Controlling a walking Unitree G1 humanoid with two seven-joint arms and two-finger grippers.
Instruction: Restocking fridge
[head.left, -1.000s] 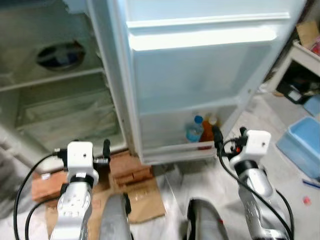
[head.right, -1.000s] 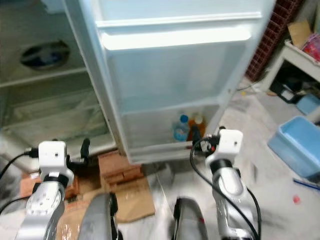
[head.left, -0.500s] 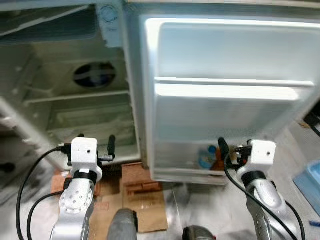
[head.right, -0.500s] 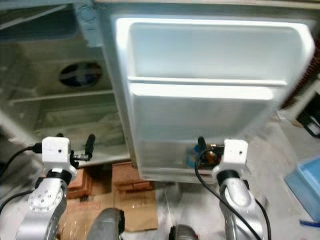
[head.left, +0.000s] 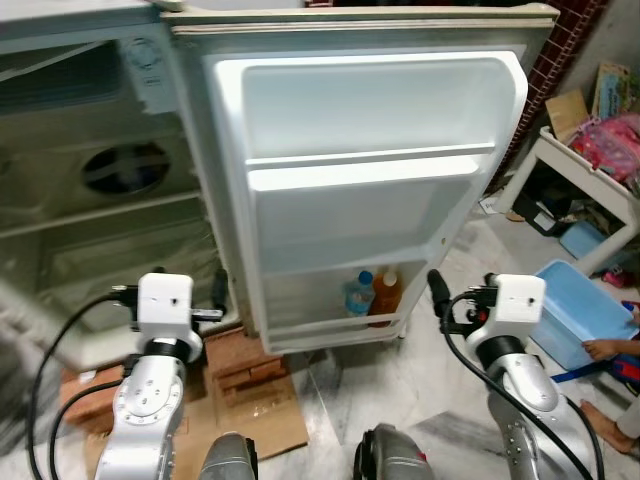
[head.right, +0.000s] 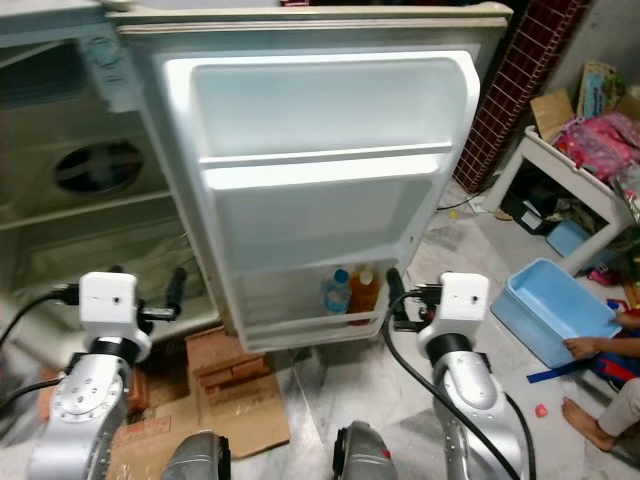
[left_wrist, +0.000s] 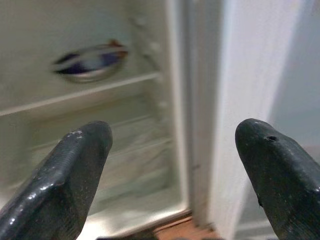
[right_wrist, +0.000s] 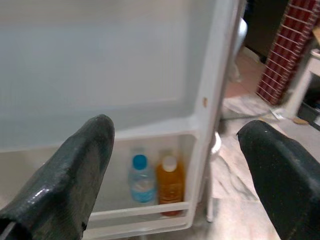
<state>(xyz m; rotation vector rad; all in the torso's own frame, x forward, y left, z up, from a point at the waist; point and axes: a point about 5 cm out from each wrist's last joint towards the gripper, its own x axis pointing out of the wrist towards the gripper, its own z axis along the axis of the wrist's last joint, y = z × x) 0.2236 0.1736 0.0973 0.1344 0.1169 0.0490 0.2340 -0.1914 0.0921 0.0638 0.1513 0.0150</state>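
Observation:
The fridge stands open, its white door (head.left: 370, 190) swung wide in front of me. The door's bottom shelf holds a clear water bottle (head.left: 358, 296) with a blue cap and, touching it on the right, an orange drink bottle (head.left: 386, 293). Both bottles appear in the right wrist view, the water bottle (right_wrist: 140, 181) beside the orange drink bottle (right_wrist: 169, 183). My right gripper (right_wrist: 172, 135) is open and empty, held a short way in front of that shelf. My left gripper (left_wrist: 175, 140) is open and empty, facing the fridge cabinet (head.left: 95, 230) with a round dish on its shelf.
Bricks and flattened cardboard (head.left: 250, 385) lie on the floor under the fridge. At the right are a blue plastic bin (head.left: 580, 312), a person's hand (head.left: 600, 348) on it and a foot (head.left: 598, 415), and a white table (head.left: 565, 165) with pink items.
The whole picture has shifted, so the camera has moved: the door's top and the room at the right have come into view. Both arms have moved up.

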